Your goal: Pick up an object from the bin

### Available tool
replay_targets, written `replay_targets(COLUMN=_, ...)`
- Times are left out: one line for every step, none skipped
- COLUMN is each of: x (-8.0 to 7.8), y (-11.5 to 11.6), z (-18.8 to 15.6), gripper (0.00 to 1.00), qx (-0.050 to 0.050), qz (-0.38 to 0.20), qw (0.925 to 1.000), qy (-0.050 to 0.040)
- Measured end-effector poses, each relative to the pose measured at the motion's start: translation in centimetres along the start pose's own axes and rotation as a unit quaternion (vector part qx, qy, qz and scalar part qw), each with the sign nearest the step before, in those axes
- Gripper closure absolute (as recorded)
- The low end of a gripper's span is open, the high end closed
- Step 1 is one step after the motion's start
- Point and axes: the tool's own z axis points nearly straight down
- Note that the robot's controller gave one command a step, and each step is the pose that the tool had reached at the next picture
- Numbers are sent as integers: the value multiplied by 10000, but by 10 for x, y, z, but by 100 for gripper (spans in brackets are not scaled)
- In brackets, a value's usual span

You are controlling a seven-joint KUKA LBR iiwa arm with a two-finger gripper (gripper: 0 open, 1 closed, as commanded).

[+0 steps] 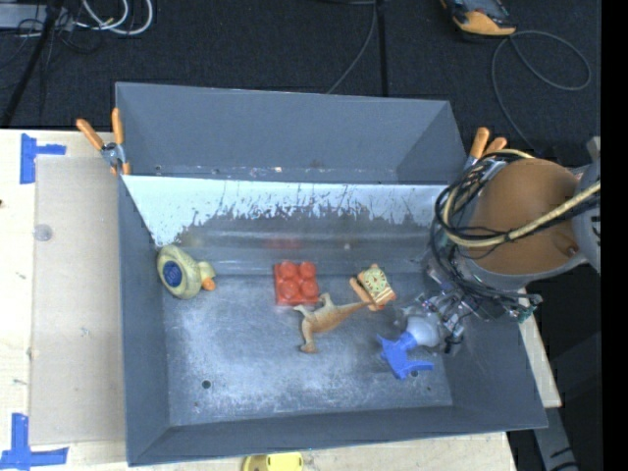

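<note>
Dark flooring [245, 37] strewn with loose cables [549, 62] lies behind a grey metal bin [294, 135] with sloping walls and a floor scuffed pale.

Low over the bin floor near the right wall, the jaws hang at the end of a wrist wrapped in black cable loops [461, 209] under a rounded orange cover [520, 229]. Whether the jaws are open or closed cannot be told, and nothing can be seen held in them. Directly below and just left of them lies a small angular blue plastic toy piece [402, 357], towards the front right corner; whether the jaws touch it cannot be told.

Up and left of that piece is a small cream-yellow block with a patterned face [375, 287], tilted. It is touching, or very nearly touching, the head end of a tan plastic long-necked animal figure [324, 322] lying on its side in the middle of the floor. Just beside the figure, towards the back wall, rests a red studded plastic building brick [295, 283]. Well apart from these, close to the left wall, is a round yellow toy with a blue centre [180, 273].

Bare floor runs along the front wall and across the front left corner. The back wall is streaked with pale scratches.
</note>
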Motion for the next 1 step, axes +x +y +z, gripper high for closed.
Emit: replay_targets(x=0, y=0, z=-7, gripper=100, qx=1, qz=2, qw=10000, qy=-2)
